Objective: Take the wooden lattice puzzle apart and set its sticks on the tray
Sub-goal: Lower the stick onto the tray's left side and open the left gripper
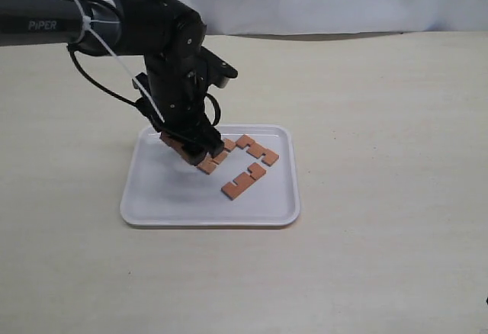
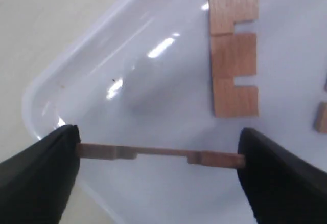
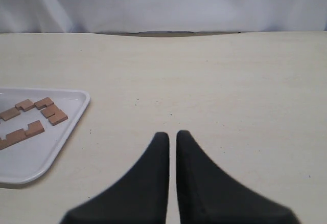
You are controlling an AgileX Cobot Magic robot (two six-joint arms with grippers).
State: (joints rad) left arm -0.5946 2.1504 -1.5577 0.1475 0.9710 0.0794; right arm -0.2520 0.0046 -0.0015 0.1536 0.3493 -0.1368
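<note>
A short, flat, reddish-brown notched wooden stick is gripped end to end by the black left gripper. It is held edge-on and roughly level, low over the large white rectangular plastic tray at centre-left of the exterior view. This hold is judged to be for laying the stick flat beside the others. No assembled wooden lattice puzzle is seen. Three more sticks lie flat and separate inside the tray: one toward its upper right, one below that, and one partly hidden just beside the gripper. The black right gripper is closed on nothing above the pale tabletop, well apart from the tray, presumably to leave room.
</note>
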